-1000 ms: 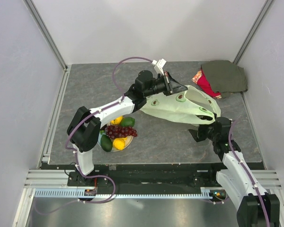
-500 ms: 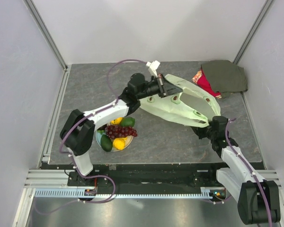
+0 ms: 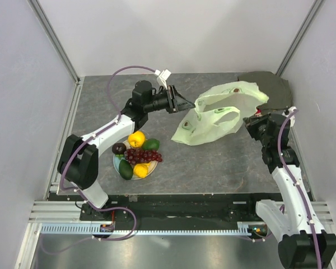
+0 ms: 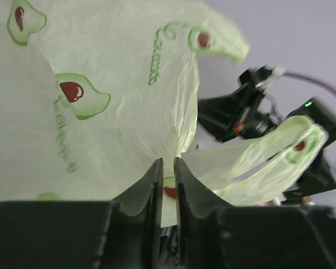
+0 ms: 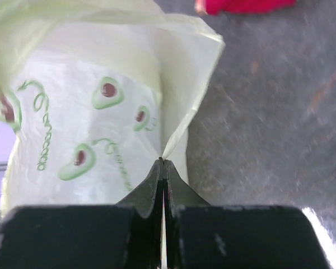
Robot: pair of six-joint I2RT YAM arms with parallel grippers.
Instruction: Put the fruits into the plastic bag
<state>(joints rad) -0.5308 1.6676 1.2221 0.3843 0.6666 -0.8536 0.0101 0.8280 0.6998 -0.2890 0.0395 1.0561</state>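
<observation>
Fruits (image 3: 138, 154) sit heaped on a plate (image 3: 152, 169), none bagged. Beyond, the right pincer (image 5: 162, 162) is clamped on the bag (image 3: 213, 120) rim, holding that side up off the table (image 3: 213, 162), likely to spread its mouth; the left pincer (image 4: 168, 162), parted a crack, grips nothing, bag just ahead.

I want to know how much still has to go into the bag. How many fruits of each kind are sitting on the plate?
yellow-orange citrus fruits: 2
green avocados: 2
dark red grape bunch: 1
dark brown round fruit: 1
Total: 6
</observation>
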